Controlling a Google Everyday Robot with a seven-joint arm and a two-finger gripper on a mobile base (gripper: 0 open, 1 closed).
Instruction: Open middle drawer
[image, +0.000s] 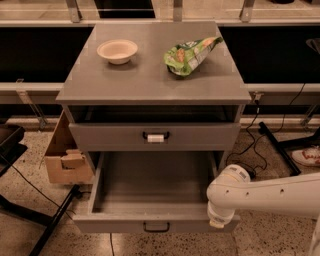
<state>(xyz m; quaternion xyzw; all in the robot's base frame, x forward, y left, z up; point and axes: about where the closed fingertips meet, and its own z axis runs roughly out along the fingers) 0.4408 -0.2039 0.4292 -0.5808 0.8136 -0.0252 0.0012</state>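
Observation:
The middle drawer of the grey cabinet stands pulled far out, and its grey inside is bare. Its small black bar handle is on the flat front near the floor. Above it, the taller drawer with a white tag on its handle is slightly ajar. The lowest drawer is hidden under the open one. My white arm reaches in from the right. My gripper hangs at the right front corner of the open drawer, well right of its handle and holding nothing that I can see.
A cream bowl and a green snack bag lie on the cabinet top. A cardboard box stands left of the cabinet. A black chair base is at the lower left. Cables and a black stand leg are on the floor at right.

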